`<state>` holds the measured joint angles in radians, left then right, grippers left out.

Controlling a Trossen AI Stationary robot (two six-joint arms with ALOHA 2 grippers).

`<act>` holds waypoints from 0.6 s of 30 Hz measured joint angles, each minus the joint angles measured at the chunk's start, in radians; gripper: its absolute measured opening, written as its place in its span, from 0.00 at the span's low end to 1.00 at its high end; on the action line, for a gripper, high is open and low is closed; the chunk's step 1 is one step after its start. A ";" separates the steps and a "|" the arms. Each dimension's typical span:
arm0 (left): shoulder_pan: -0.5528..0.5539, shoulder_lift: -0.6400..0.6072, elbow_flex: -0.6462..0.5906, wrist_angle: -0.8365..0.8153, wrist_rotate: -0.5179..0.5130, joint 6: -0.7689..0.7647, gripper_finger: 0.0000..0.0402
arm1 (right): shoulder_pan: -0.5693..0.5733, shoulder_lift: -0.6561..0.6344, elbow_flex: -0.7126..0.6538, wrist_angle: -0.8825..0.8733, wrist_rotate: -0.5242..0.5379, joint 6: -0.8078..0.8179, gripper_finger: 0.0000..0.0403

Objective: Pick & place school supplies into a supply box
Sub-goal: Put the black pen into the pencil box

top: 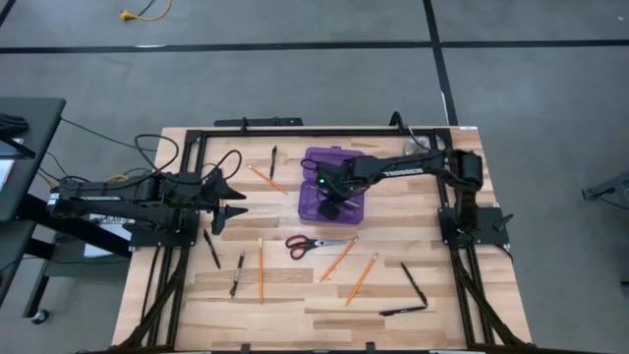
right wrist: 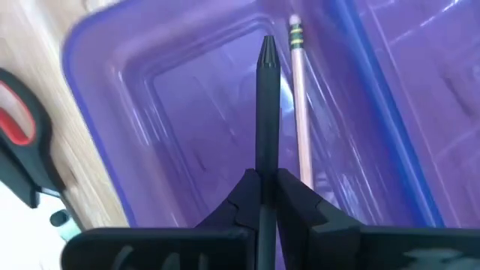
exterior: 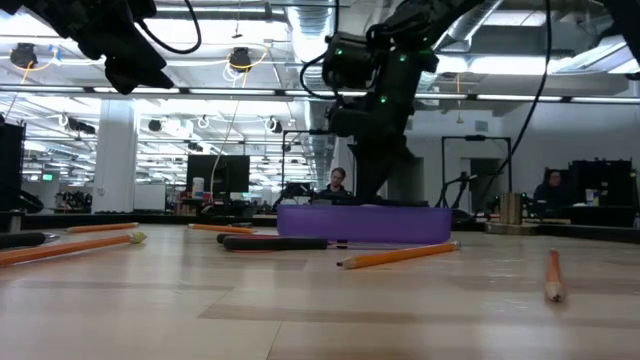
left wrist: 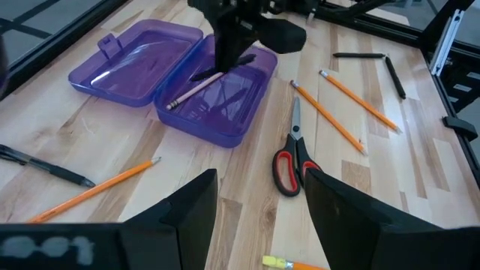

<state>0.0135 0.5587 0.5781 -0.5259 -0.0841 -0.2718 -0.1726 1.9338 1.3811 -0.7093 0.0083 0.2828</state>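
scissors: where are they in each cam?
High: scissors at table centre, just in front of the purple box.
Low: cannot pick them out.
Left wrist: right of the box, handles nearest the camera.
Right wrist: red handle at the left edge.
Shared landmark: the purple box.

Light wood plank table [top: 295, 295]. Lying on it: open purple supply box [top: 319, 162] near the back, scissors [top: 310, 244] at centre, orange pencils [top: 260, 267] scattered around, black pens [top: 414, 283] front right and left.
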 joint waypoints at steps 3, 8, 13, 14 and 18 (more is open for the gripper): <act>0.000 0.000 0.000 0.001 0.000 0.000 0.47 | 0.000 0.031 0.013 -0.001 -0.020 -0.020 0.03; 0.000 0.000 0.000 0.001 0.000 0.000 0.47 | 0.000 0.059 0.017 -0.008 -0.034 -0.032 0.05; 0.000 0.000 0.000 0.001 -0.001 0.000 0.47 | 0.003 0.059 0.017 -0.016 -0.016 -0.048 0.12; 0.000 0.000 0.000 0.001 -0.002 0.000 0.47 | 0.003 0.056 0.016 -0.018 -0.010 -0.048 0.14; 0.000 0.000 0.000 0.001 -0.002 0.000 0.47 | 0.003 0.047 0.018 -0.020 -0.008 -0.057 0.21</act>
<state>0.0132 0.5587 0.5781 -0.5251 -0.0856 -0.2722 -0.1696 1.9804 1.3987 -0.7295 -0.0002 0.2257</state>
